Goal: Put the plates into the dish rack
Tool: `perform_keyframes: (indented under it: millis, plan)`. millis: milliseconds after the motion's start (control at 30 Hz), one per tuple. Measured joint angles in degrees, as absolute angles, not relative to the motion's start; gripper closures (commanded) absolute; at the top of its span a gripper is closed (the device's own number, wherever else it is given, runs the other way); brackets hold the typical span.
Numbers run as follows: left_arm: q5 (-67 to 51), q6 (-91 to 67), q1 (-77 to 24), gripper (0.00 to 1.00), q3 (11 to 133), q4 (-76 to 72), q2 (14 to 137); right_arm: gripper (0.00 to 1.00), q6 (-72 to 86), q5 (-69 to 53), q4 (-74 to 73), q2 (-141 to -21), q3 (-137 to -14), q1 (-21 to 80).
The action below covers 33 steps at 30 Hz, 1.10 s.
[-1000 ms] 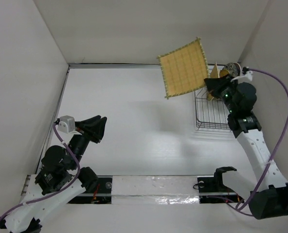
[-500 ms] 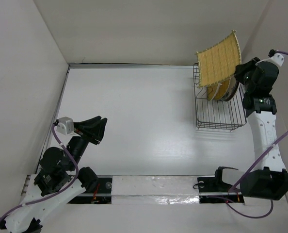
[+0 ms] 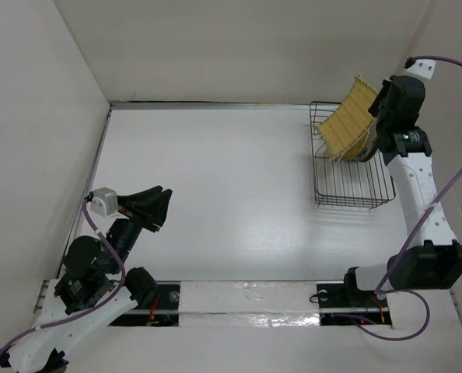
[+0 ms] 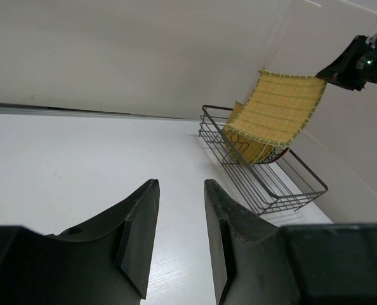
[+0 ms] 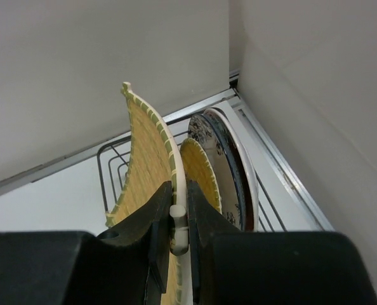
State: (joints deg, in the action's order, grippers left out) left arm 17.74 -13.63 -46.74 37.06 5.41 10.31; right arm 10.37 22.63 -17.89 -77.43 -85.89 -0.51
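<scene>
Bright, even, diffuse light fills the top view. The plain white back wall (image 3: 239, 47) is evenly lit, and the flat white table (image 3: 215, 179) has a soft sheen toward its right half. The rectangular black wire rack (image 3: 351, 190) throws only a faint, blurred shadow just in front of it. A glossy strip (image 3: 246, 299) along the near edge glints in patches.

Both wrist views look greyer. The black fingers (image 4: 134, 232) of the left gripper (image 4: 180, 187) and those (image 5: 157, 235) of the right gripper (image 5: 178, 190) are dark and slightly soft. The square yellow woven mat (image 4: 280, 114) is crisp.
</scene>
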Motion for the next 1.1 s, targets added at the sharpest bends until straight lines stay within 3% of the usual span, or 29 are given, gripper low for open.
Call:
perform_keyframes:
  millis: [600,1100]
  plan:
    - [18.09,-13.63,-46.74,0.68,37.06,5.41,12.01,1.00,-9.08,33.01,-7.16,-93.06,-95.66,5.17]
    - [18.87,-13.61,-46.74,0.68,37.06,5.41,13.08,1.00,-18.31,33.63,10.04,-97.97,-90.65,9.21]
